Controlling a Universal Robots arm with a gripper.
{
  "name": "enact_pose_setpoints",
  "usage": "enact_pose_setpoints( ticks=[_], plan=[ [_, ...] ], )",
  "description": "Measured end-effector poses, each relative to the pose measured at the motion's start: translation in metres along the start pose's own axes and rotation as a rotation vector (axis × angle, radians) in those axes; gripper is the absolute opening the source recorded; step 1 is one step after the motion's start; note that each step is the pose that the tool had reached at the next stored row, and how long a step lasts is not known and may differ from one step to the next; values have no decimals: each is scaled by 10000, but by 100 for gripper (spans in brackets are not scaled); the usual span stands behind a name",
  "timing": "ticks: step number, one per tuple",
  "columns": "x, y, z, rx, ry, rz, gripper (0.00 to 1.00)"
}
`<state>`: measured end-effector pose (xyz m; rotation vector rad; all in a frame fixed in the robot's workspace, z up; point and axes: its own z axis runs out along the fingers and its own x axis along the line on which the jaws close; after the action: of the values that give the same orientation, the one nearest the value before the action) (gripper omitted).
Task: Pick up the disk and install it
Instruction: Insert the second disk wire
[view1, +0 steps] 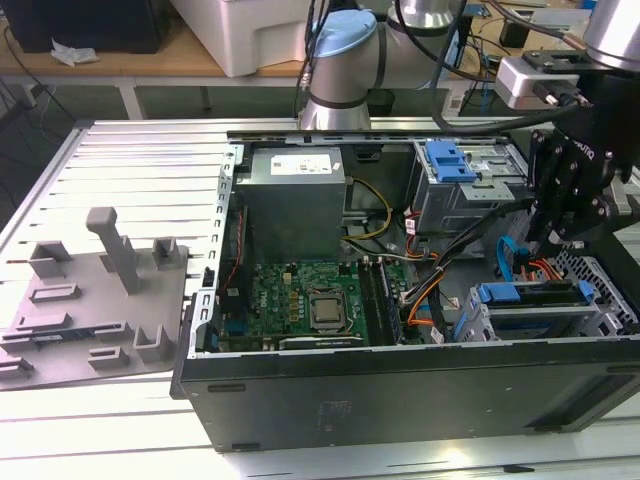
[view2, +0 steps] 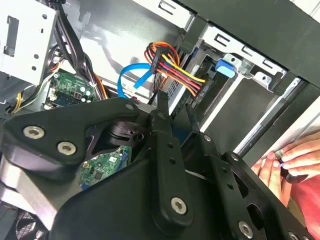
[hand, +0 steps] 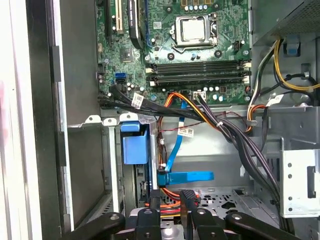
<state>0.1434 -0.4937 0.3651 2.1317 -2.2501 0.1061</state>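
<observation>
Arm comes in from above at the exterior view's right, with the black gripper (view1: 562, 232) pointing down into the open computer case (view1: 400, 400), just over the drive cage (view1: 600, 320) in the near right corner. The disk (view1: 532, 297) sits in that cage, just blue carrier rail and a silvery edge visible. Fingers (hand: 186, 200) look nearly closed beside the orange-yellow cable bundle (view2: 175, 67), holding nothing I can see, though honestly can't tell for sure.
</observation>
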Motion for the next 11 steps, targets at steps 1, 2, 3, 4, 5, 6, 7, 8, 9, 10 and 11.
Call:
enact_pose_setpoints(
  ticks=[1,2,3,4,5,6,7,8,9,10,11],
  plan=[
    [1,0,-15,1,1,0,30],
    [3,4,-35,0,1,3,30],
    [4,11,-42,1,1,3,30],
    [6,41,-49,15,0,-22,30],
    [7,58,-51,21,2,-42,30],
    [8,72,-52,25,3,-63,30],
    [8,87,-53,31,5,-87,30],
    [9,98,-54,36,7,-105,30],
    [10,113,-54,42,10,-135,30],
    [10,124,-54,47,12,-160,30],
    [11,137,-54,52,15,-189,30]
  ],
)
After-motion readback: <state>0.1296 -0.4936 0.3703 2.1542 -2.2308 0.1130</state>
